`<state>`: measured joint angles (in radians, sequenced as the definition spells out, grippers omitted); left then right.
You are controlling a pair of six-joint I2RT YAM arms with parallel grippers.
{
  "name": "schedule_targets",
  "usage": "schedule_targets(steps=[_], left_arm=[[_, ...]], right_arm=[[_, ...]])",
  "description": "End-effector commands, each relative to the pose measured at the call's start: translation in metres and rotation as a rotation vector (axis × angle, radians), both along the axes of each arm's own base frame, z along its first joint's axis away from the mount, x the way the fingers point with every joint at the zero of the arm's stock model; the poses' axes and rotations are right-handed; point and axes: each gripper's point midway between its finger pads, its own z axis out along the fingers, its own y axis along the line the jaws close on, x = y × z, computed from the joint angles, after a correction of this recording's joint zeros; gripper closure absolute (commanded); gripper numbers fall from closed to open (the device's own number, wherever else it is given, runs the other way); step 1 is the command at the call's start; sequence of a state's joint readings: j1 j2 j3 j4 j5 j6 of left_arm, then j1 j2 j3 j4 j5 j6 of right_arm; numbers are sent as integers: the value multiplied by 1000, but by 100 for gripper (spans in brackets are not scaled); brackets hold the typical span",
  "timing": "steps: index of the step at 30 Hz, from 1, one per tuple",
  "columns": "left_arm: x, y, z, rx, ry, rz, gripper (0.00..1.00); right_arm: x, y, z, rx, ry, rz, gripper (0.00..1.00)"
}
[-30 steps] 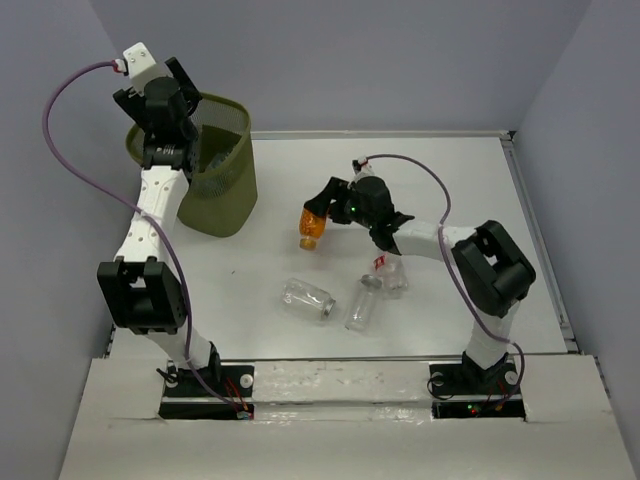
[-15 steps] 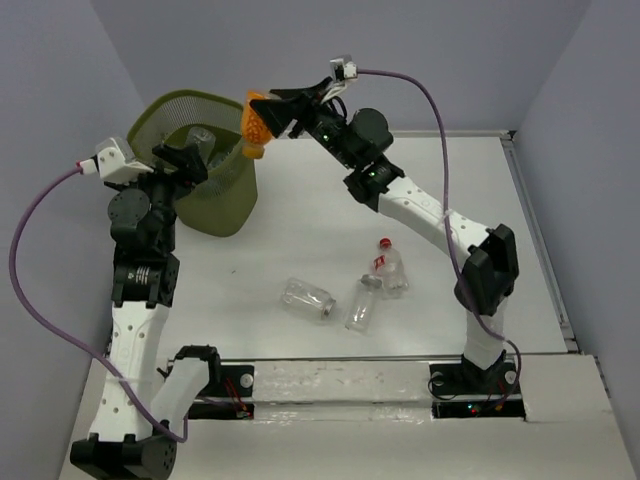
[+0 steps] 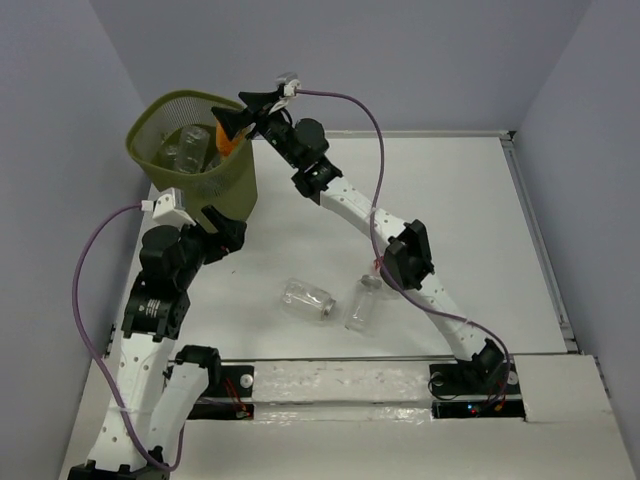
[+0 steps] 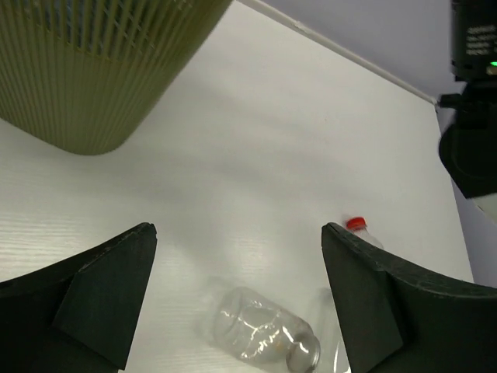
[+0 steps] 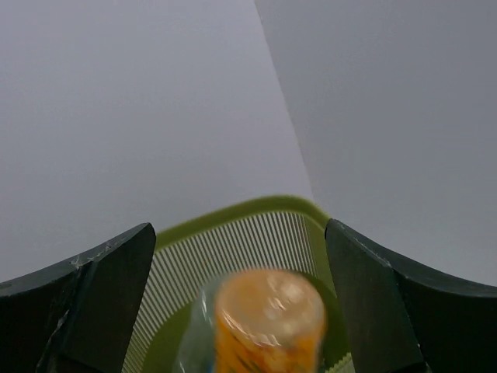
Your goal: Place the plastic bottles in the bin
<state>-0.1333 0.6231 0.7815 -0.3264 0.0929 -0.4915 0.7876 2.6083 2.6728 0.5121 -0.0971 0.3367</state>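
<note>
The olive-green mesh bin (image 3: 228, 195) stands at the back left with clear plastic bottles (image 3: 188, 146) inside. My right gripper (image 3: 234, 118) hangs open over its rim. The orange bottle (image 3: 230, 143) is just below it, and in the right wrist view it (image 5: 268, 320) shows blurred between the spread fingers of the gripper (image 5: 239, 225), touching neither, above the bin (image 5: 233, 233). My left gripper (image 3: 228, 234) is open and empty above the table. A clear bottle (image 4: 260, 330) lies below it (image 4: 237, 231).
On the table lie two clear bottles (image 3: 308, 298) (image 3: 364, 303) and a red-capped one (image 4: 357, 227), which the right arm (image 3: 410, 255) partly hides from above. The bin's wall (image 4: 85, 70) is close to the left gripper's far left. A raised edge (image 3: 515, 170) borders the table on the right.
My right arm swung from the table's middle up to the bin with the orange bottle and its jaws opened. My left arm drew back from the bin toward the table.
</note>
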Motion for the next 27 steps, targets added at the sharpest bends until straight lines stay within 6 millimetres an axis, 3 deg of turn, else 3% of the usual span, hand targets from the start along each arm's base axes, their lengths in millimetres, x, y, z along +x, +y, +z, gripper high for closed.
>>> schedule_targets(steps=[1, 3, 4, 8, 9, 11, 12, 14, 15, 16, 17, 18, 19, 20, 21, 22, 23, 25, 26, 27], left_arm=[[-23, -35, -16, -74, 81, -186, 4], [-27, -38, -24, -81, 91, -194, 3], [-29, -38, -26, -82, 87, -195, 3], [-22, -53, -43, -67, 141, -265, 3], [-22, -64, -40, -49, 134, -308, 3], [-15, -75, -41, -21, 152, -304, 3], [-21, -95, -46, -1, 175, -357, 3], [-23, -105, -51, 31, 195, -349, 3], [-28, -111, -56, 31, 224, -344, 3], [-33, -115, -64, 44, 254, -342, 3], [-43, -123, -74, 63, 287, -364, 3], [-52, -120, -88, 63, 350, -331, 3], [-58, -120, -96, 62, 383, -321, 2], [-70, -121, -103, 58, 418, -324, 2], [-78, -121, -113, 43, 457, -321, 2], [-85, -126, -116, -17, 493, -307, 2], [-98, -130, -123, -42, 527, -336, 2], [-109, -136, -128, -105, 575, -326, 2], [-115, -134, -136, -106, 601, -313, 1], [-121, -135, -140, -107, 618, -315, 1]], right_arm=[[-22, -5, 43, 51, -106, -32, 4], [-21, -4, 38, 28, -93, -37, 3], [-18, -1, 25, -1, -74, -36, 0], [-36, -15, 58, -21, -113, -31, 0], [-48, -26, 77, -27, -128, -32, 0], [-63, -40, 96, -34, -140, -31, 0], [-77, -56, 107, -48, -126, -34, 2], [-90, -75, 107, -69, -85, -44, 4], [-86, -74, 50, -161, 13, -45, 6], [-94, -84, 38, -187, 46, -53, 8], [-114, -111, 57, -172, 42, -70, 9], [-108, -123, -14, -278, 175, -110, 9], [-106, -142, -34, -299, 238, -152, 10], [-121, -166, -32, -284, 267, -166, 11], [-124, -180, -61, -312, 357, -170, 11], [-125, -202, -117, -384, 466, -201, 9], [-134, -221, -122, -367, 517, -227, 8], [-146, -252, -171, -444, 643, -268, 5], [-158, -268, -209, -494, 716, -281, 4], [-173, -281, -215, -501, 753, -293, 3]])
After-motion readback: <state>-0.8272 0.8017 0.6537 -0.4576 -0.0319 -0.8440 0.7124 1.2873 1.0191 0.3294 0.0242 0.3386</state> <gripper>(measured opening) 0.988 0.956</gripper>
